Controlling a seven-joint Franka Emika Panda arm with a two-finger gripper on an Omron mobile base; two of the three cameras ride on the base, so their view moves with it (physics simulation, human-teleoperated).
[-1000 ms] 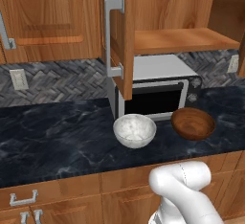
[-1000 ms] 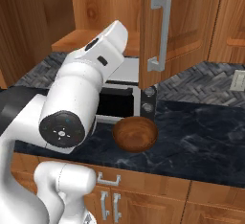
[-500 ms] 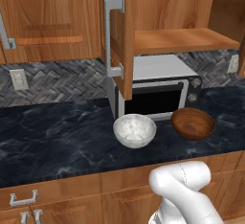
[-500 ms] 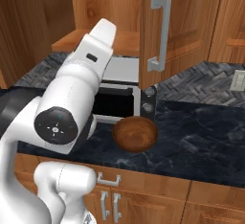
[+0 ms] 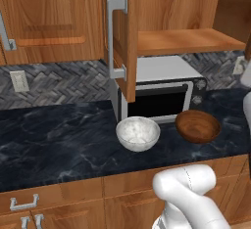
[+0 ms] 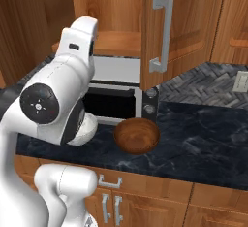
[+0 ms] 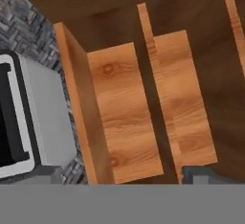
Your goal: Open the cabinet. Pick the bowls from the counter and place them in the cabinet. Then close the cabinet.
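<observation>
Speckled whitish bowl (image 5: 138, 132), brown wooden bowl (image 5: 197, 125)

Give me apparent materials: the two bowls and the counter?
Pale bowl: looks like speckled ceramic or stone, whitish-grey, matte. Dark bowl: likely wood, brown with grain rings, slight sheen. Counter: marble-look stone, black with pale veins, polished; could be laminate.

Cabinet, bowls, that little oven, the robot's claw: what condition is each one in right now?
cabinet: doors open, shelf bare.
whitish speckled bowl: upright on the counter, empty.
brown wooden bowl: upright on the counter, empty, apart from the other bowl.
toaster oven: door shut, under the cabinet.
gripper: open, holding nothing.
</observation>
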